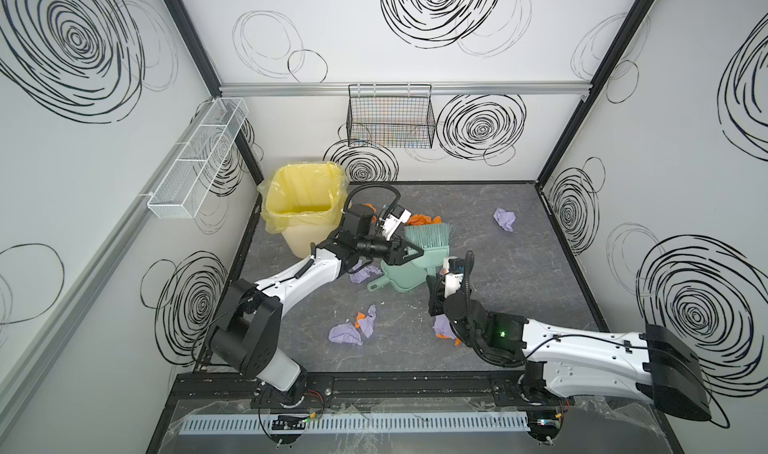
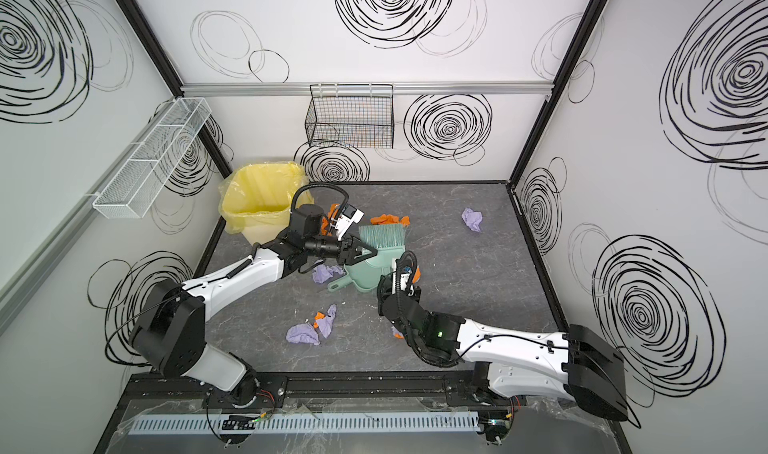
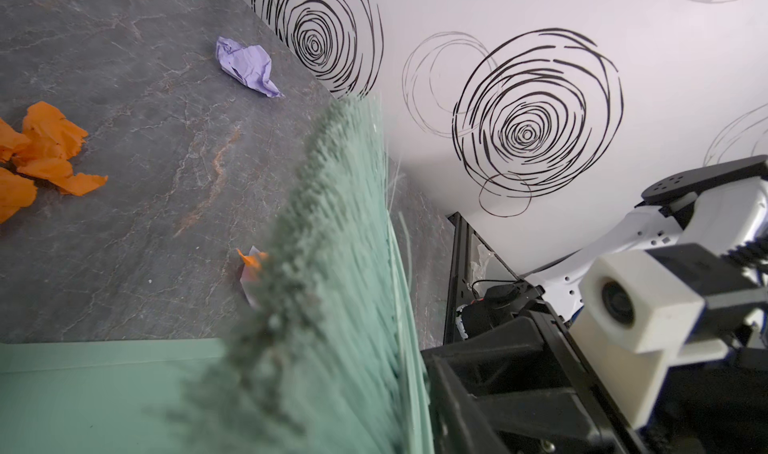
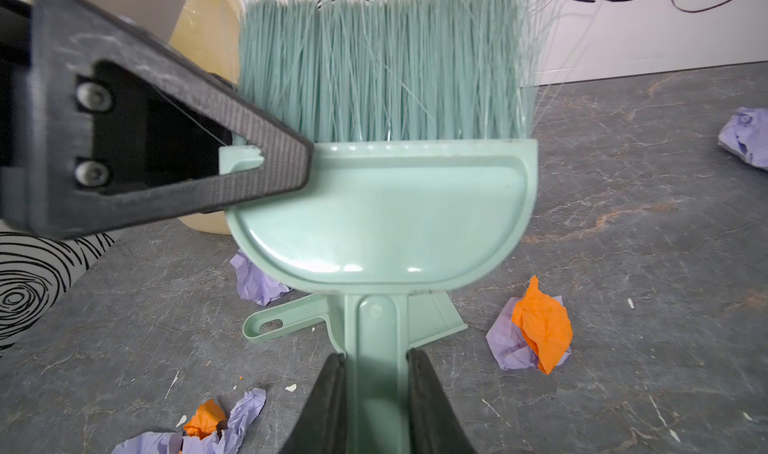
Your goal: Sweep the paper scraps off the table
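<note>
My right gripper (image 4: 376, 354) is shut on the handle of the mint-green brush (image 4: 382, 215), whose bristles (image 1: 428, 236) point to the far wall. The brush lies over the green dustpan (image 1: 399, 279). The upper finger (image 4: 232, 132) of my left gripper (image 1: 417, 249) lies over the brush head's left corner; the lower finger is hidden. On the table (image 1: 519, 306), paper scraps lie around: a lilac one (image 1: 505, 219) far right, orange ones (image 1: 419, 219) behind the bristles, a lilac one (image 4: 257, 281) beside the dustpan, and mixed ones in front (image 1: 357, 327) and by my right wrist (image 4: 536, 331).
A yellow-lined bin (image 1: 303, 206) stands at the table's far left corner, just behind my left arm. A black wire basket (image 1: 390, 115) hangs on the back wall and a white mesh shelf (image 1: 199, 161) on the left wall. White walls close in three sides.
</note>
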Tool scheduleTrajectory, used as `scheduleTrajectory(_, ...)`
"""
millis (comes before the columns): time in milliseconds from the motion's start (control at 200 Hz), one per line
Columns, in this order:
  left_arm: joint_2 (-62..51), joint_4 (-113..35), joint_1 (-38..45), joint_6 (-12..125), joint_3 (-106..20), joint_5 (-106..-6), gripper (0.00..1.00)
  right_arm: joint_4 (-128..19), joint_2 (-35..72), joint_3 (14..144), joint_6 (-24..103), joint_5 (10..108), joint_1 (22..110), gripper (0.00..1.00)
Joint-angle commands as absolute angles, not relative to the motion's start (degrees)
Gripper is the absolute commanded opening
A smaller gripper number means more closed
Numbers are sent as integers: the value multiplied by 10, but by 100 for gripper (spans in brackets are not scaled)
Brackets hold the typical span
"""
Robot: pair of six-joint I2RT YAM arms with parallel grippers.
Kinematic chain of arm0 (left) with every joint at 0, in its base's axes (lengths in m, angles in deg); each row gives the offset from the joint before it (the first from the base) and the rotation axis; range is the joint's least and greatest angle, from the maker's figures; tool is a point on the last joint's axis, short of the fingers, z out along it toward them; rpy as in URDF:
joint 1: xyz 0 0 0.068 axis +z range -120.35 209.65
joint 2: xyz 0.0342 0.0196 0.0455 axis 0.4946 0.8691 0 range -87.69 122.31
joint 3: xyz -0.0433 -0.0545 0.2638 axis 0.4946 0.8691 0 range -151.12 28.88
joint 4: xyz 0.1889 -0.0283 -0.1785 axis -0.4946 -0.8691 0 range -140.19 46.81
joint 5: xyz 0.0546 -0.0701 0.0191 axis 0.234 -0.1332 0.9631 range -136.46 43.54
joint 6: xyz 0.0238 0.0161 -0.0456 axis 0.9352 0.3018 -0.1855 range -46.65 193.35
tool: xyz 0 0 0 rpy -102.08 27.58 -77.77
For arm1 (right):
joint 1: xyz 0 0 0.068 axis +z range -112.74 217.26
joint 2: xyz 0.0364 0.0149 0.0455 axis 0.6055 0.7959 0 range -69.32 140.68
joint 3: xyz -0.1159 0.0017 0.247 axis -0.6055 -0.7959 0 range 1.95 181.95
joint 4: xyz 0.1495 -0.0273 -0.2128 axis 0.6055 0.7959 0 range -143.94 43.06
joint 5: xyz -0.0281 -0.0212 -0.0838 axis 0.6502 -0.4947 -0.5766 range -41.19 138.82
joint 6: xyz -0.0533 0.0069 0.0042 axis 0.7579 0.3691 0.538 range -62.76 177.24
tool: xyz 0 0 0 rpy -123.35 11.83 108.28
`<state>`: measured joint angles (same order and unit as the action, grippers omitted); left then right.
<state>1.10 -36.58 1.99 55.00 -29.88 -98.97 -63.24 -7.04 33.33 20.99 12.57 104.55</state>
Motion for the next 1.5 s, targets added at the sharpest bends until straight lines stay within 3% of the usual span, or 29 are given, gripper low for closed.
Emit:
scheduleTrajectory(0,-5,-323,24,534,-292,-1015,38,-653,-67,359,200,96,1051,10)
scheduleTrajectory(370,-15,-314,32,528,-282,-1020,39,-670,-40,359,202,82,1052,9)
scheduleTrajectory(515,-14,-308,41,521,-280,-1029,31,-674,-31,366,203,84,1054,10)
scheduleTrajectory(610,-10,-307,42,518,-281,-1032,19,-670,-25,373,204,83,1055,10)
scheduleTrajectory(891,-8,-303,46,516,-280,-1035,12,-673,-15,382,214,84,1059,11)
scheduleTrajectory(1016,-9,-299,54,516,-279,-1055,0,-680,-19,376,200,85,1059,25)
scheduleTrajectory(1176,-20,-281,78,501,-274,-1070,0,-738,-47,337,203,118,1054,47)
scheduleTrajectory(1326,-38,-231,114,454,-259,-1088,0,-810,-90,288,206,185,1036,57)
scheduleTrajectory(1496,-72,-131,141,370,-231,-1107,0,-928,-140,216,185,306,984,60)
